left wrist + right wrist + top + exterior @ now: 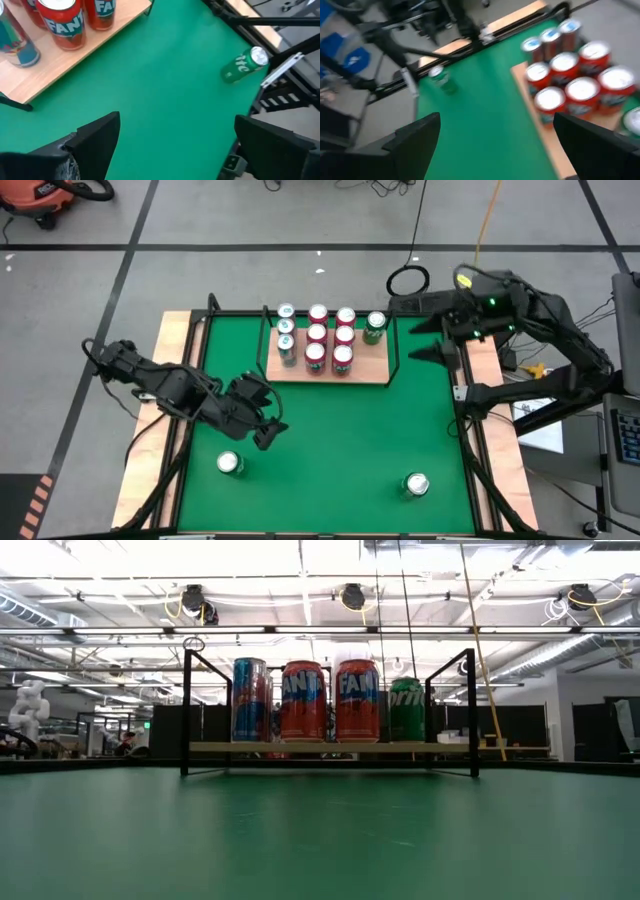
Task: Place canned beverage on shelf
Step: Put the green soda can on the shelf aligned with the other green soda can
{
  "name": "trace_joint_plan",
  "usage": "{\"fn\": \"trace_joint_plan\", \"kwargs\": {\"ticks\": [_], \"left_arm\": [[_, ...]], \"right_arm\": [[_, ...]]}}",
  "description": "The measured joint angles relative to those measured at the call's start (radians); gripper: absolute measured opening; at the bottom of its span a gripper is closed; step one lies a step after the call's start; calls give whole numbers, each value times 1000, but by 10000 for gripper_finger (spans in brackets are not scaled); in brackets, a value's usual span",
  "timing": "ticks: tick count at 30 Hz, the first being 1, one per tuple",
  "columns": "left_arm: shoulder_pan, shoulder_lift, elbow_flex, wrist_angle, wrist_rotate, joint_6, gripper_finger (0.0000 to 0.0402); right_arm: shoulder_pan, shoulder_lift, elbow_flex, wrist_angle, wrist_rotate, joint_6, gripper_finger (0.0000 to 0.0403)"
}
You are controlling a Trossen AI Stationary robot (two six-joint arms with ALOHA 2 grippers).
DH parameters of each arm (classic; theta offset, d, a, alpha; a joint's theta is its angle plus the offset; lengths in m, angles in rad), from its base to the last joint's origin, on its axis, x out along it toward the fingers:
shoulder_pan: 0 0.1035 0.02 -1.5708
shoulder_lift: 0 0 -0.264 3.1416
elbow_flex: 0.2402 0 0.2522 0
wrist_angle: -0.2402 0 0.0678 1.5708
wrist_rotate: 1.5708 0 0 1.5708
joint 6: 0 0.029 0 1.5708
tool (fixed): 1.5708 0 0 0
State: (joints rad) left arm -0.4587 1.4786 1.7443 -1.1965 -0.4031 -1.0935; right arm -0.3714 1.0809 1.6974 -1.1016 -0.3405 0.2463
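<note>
The shelf [330,375] is a light-wood board with black rails at the far middle of the green mat. It holds several upright cans: red Fanta cans [316,356], blue cans [287,348] and a green can [375,326]. They also show in the low view [330,747]. Two green cans stand upright on the mat, one at the near left [230,464] and one at the near right [416,484]. My left gripper [268,430] is open and empty above the mat, between the shelf and the near-left can. My right gripper [415,340] is open and empty just right of the shelf.
Black frame rails run along the mat's left and right edges [470,450]. In the left wrist view the near-right can [245,65] stands close to the right rail. The right wrist view shows the near-left can [442,80] beside the left rail. Open mat [340,440] lies in front of the shelf.
</note>
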Motion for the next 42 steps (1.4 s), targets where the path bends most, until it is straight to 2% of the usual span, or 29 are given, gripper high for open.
{"fn": "trace_joint_plan", "kwargs": {"ticks": [11, 18, 27, 30, 37, 42], "left_arm": [[-4, 127, -1, 86, 45, 55, 391], [6, 154, -1, 221, 8, 53, 391], [21, 154, -1, 236, 14, 84, 391], [27, 154, -1, 237, 17, 119, 391], [88, 154, -1, 233, 64, 214, 391], [132, 162, -1, 139, 73, 158, 391]], "right_arm": [[275, 22, -1, -201, -1, 153, 377], [381, 47, -1, -313, 41, 189, 377], [515, 50, -2, -367, 85, 187, 377], [554, 50, -2, -376, 119, 313, 377], [664, 52, -2, -400, 213, 753, 377], [778, 73, -2, -400, 261, 894, 377]]}}
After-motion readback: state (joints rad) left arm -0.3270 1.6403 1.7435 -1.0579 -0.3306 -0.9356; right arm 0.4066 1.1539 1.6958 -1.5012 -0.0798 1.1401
